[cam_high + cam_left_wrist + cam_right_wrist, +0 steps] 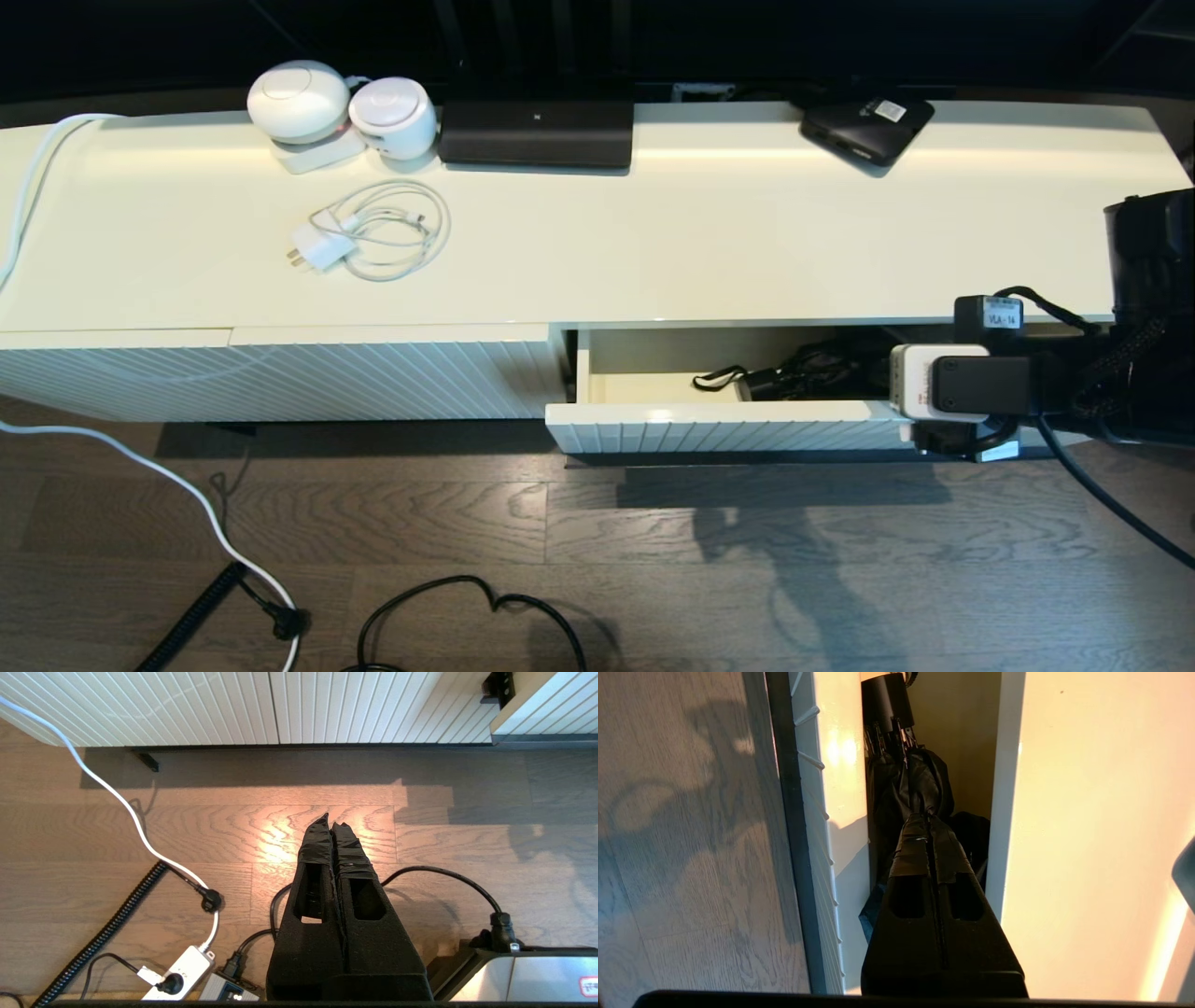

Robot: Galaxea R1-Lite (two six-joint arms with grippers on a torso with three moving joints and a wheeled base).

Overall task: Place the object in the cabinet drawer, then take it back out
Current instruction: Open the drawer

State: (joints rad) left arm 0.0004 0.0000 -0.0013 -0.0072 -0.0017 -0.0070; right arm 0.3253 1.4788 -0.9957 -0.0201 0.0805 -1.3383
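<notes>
Right now the drawer (pixel 728 425) is pulled out from the long cream cabinet (pixel 653 243). The umbrella (pixel 803 373) lies inside it, toward the right end. Its short round handle (pixel 886 700) points to the left along the drawer, and its wrist loop (pixel 714 380) rests on the shiny drawer floor. The black cloth is loose and bunched up.

The right gripper (pixel 928 820) reaches into the drawer from the right side, over the umbrella. Its jaws are pressed together. Their tips are right at the bunched cloth, but it is hard to tell if any cloth is pinched between them. In the head view, only the wrist with its white block shows, at the right end of the drawer front.

The left gripper (pixel 332 820) hangs high over the wood floor (pixel 467 560), well apart from the drawer. Its jaws are pressed together too, with nothing in them.

On top of the cabinet sit two round white gadgets (pixel 341 107), a white charger with a coiled cord (pixel 373 233), a flat dark box (pixel 537 133) and a small black box with a white sticker (pixel 866 126). Cords and a white power strip (pixel 180 973) lie on the floor.
</notes>
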